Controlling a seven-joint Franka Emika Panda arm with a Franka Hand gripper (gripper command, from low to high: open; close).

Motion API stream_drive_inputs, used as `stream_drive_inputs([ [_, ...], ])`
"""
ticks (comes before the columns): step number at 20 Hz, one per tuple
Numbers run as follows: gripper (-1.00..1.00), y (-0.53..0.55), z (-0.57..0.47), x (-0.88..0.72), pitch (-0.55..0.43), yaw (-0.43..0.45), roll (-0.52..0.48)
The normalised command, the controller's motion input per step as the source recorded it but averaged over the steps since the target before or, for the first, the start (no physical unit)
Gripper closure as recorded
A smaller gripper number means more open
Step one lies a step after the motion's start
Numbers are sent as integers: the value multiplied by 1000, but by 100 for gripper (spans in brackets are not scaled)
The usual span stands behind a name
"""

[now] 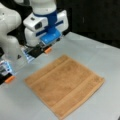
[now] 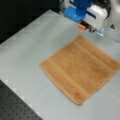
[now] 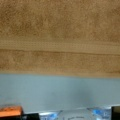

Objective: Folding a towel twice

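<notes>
The tan towel (image 1: 65,85) lies flat in a single layer on the grey table (image 1: 100,55), seen as a rough diamond in both front views, with a smoother woven band near two opposite edges. In a front view the towel (image 2: 80,67) fills the middle right. My gripper (image 1: 41,48), white and blue with an orange tip, hangs over bare table just past the towel's far edge and does not touch the cloth. In a front view the gripper (image 2: 85,25) is at the top. The wrist view shows the towel (image 3: 60,32) with its band, table below it, and an orange tip at the bottom left.
The white arm (image 1: 10,32) bulks at a front view's left, with another orange-tipped part (image 1: 10,79) low beside it. A black perforated board (image 2: 15,105) borders the table (image 2: 30,50) at a front view's bottom left. Dark background lies behind.
</notes>
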Motion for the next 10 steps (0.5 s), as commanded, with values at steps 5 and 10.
stream_drive_inputs([
  [5, -100, 326, 26, 582, 250, -111, -179],
  [10, -100, 287, -19, 579, 251, -147, -119],
])
